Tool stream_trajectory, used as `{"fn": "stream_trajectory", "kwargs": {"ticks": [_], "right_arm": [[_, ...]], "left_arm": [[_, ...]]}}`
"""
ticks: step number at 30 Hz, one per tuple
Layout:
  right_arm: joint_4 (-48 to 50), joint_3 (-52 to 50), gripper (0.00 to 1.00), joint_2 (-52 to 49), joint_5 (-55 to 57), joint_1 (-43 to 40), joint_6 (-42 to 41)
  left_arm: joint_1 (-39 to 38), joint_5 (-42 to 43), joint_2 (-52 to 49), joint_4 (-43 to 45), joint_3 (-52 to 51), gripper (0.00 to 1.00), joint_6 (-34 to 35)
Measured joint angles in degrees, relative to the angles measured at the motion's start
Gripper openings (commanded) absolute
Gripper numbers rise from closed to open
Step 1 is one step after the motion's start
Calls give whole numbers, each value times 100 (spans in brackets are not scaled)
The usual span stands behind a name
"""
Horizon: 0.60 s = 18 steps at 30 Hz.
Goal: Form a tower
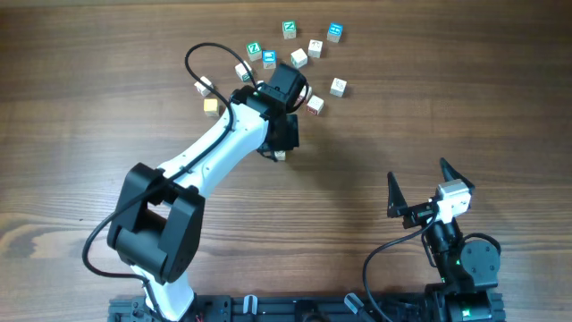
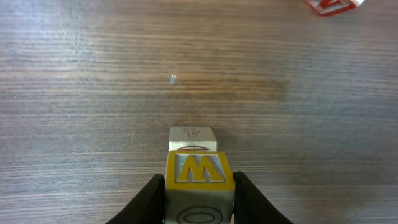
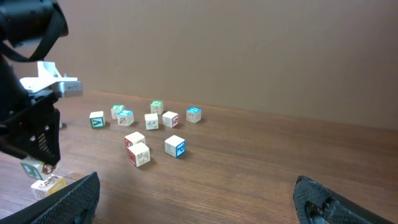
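Left pincer [image 2: 199,186] clamped on W cube [image 2: 199,167]; pale cube [image 2: 193,135] just beyond at 12 o'clock, contact unclear. Right pincer [image 1: 417,170] wide, empty, farther off.

The surface [image 1: 80,80] is brown wood with a straight, strong grain and a faint satin sheen. The cube [image 2: 199,180] between the left fingers [image 2: 147,202] is pale, bare-looking wood — its yellow letter face is printed flat and matt. Those fingers look like matt black plastic; the left arm [image 1: 214,152] has smooth white shells — slightly glossy.
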State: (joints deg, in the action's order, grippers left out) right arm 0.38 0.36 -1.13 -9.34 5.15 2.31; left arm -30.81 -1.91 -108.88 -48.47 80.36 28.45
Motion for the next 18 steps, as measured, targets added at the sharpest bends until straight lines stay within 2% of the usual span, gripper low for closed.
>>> {"fn": "stream_trajectory", "kwargs": {"ticks": [14, 18], "right_arm": [[0, 0, 100, 2, 0, 0, 0], [0, 0, 100, 2, 0, 0, 0]], "left_arm": [[0, -2, 0, 334, -264, 31, 24], [-2, -4, 0, 358, -264, 35, 37]]}}
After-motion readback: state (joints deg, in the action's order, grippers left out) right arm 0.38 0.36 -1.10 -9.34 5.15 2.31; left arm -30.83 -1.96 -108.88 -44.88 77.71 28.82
